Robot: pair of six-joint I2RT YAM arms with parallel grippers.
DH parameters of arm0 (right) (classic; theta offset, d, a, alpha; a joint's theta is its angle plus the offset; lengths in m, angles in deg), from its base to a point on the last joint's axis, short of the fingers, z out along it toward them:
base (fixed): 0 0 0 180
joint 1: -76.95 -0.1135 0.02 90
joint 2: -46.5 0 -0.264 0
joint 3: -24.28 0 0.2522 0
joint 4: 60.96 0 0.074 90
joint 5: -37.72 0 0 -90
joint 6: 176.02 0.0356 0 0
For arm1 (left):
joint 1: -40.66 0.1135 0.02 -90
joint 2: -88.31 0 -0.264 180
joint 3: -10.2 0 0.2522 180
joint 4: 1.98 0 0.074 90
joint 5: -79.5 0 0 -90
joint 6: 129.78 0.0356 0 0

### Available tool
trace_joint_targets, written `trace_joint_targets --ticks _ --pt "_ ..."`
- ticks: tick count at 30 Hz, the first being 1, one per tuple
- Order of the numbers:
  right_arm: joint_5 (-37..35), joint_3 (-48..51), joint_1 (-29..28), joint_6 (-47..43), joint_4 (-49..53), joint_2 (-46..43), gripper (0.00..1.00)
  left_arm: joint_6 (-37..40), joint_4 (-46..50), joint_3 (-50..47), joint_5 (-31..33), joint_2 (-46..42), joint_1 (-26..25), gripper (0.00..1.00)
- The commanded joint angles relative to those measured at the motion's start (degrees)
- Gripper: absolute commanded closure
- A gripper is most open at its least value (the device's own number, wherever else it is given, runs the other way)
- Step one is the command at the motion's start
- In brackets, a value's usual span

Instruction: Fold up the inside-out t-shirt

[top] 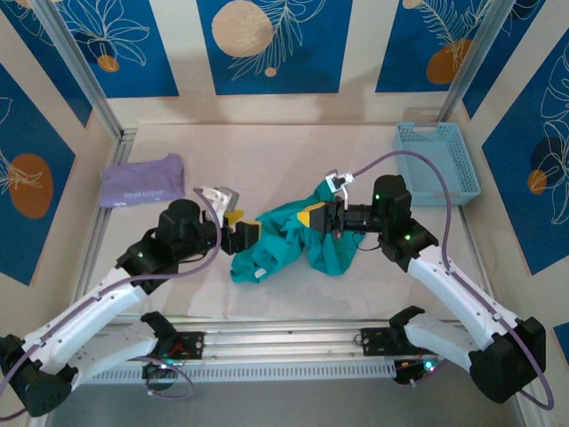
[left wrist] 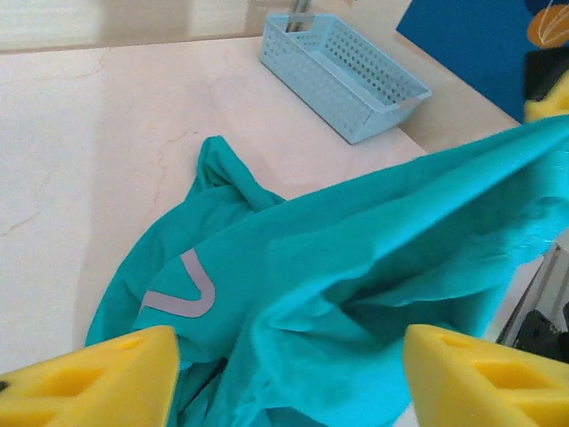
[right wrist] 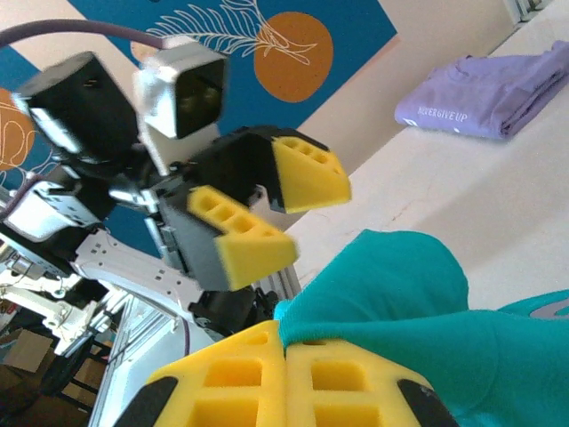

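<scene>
The left hand [top: 242,224] stands open; right hand [right wrist: 284,369] clenched on a fold of the t-shirt [top: 289,249]

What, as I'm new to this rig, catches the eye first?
The teal t-shirt, bunched in the middle of the table. The right pincer is shut on a fold of it, while the left pincer stands open beside it. A folded purple shirt lies far left, a blue basket far right.
</scene>
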Motion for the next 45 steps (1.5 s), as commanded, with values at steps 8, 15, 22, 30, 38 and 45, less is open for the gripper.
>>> trace_joint_targets --ticks 8,15,22,30,38,45 --pt "4.4 -2.1 0.9 -7.0 6.9 -0.7 1.0 8.9 3.0 7.5 -6.1 14.6 -1.8 0.33" --pt "-3.9 -1.6 4.3 -13.0 17.3 -3.6 1.0 1.8 -6.5 6.4 -24.1 16.0 0.2 0.99" --pt "-16.1 -1.8 4.6 -12.6 21.3 -1.3 0.9 -14.2 -30.8 -3.1 -40.1 10.1 2.7 1.0" --pt "-25.2 -4.5 3.9 -15.0 29.7 -3.6 0.74 -23.9 -48.7 -7.8 -42.5 10.8 4.7 1.0" --pt "-24.5 -0.7 -3.0 -21.1 24.1 -17.8 0.65 -22.0 -43.8 -6.8 -39.3 11.0 5.1 1.0" --pt "-16.6 -3.4 -9.3 -23.6 19.1 -11.2 0.66 -20.8 -41.7 -6.2 -39.4 10.5 5.1 1.0"
